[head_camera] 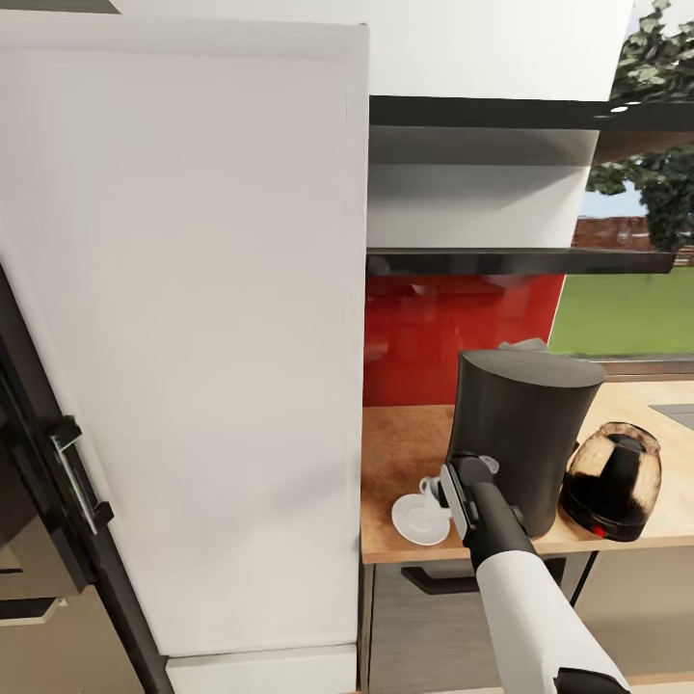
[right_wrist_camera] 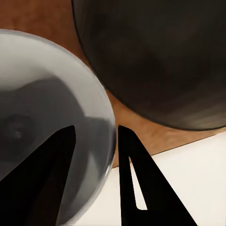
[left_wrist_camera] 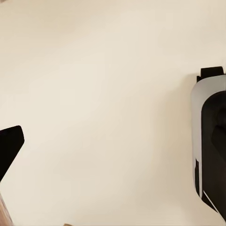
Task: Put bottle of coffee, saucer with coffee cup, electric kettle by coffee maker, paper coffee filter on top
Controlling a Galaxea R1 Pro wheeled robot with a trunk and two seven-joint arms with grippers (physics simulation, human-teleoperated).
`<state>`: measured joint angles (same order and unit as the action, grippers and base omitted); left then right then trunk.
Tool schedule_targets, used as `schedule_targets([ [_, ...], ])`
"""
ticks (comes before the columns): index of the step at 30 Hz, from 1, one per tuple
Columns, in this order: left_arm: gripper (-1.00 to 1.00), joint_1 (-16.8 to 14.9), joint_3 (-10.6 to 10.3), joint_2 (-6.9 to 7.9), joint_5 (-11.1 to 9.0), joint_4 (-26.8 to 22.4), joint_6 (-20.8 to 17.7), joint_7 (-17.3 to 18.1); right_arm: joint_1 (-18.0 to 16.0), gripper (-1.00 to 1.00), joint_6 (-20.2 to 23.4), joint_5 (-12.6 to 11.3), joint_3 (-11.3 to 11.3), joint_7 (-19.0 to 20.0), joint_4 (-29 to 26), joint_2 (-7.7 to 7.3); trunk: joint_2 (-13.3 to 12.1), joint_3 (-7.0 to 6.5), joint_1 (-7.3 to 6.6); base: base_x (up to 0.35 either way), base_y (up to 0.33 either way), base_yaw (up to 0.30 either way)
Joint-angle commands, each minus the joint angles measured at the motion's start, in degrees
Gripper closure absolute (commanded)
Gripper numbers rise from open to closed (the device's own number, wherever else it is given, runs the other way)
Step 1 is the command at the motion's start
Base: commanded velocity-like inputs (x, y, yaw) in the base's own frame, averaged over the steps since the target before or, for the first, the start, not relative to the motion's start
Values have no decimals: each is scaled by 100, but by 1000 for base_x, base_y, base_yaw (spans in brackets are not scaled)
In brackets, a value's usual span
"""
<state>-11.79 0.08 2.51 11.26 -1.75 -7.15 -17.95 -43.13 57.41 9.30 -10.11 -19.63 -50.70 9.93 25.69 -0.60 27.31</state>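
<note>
The coffee maker (head_camera: 520,434) is standing on the desk (head_camera: 405,453), and everything else is easy to place from it. The saucer (head_camera: 421,519) is lying flat on the desk just beside the coffee maker, on the side toward the tall white cabinet (head_camera: 193,328), near the desk's front edge. The electric kettle (head_camera: 613,480) is sitting on the other side of the coffee maker, very close to it and maybe touching it. A small pale thing is peeking up behind the top of the coffee maker, but it is too hidden to name.

The right arm is reaching up to the desk, and the right tool (head_camera: 445,487) is sitting at the saucer, right in front of the coffee maker. In the right wrist view, the two dark fingers (right_wrist_camera: 141,183) of the right tool (right_wrist_camera: 93,136) are a little apart, one on each side of the saucer's (right_wrist_camera: 42,94) rim. It looks like they are gripping the rim, though the touching is hard to see. The coffee maker (right_wrist_camera: 155,56) is looming dark just past the saucer.

The left wrist view is showing a plain cream surface and a grey and black robot part (left_wrist_camera: 209,146). The left tool's state cannot be told.
</note>
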Motion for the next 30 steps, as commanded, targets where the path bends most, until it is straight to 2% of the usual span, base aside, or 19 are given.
schedule_targets([
  [1, -100, 1, 2, 1, 53, -10, -42, -10, -3, 100, 25, 54, -17, 30, 3, 7, 4, 2, 2, 0, 0, 0],
  [30, -100, 1, 1, 3, 52, -10, -41, -24, -3, 100, 25, 63, -26, 30, 78, 7, 4, 2, 2, -7, 29, 0],
])
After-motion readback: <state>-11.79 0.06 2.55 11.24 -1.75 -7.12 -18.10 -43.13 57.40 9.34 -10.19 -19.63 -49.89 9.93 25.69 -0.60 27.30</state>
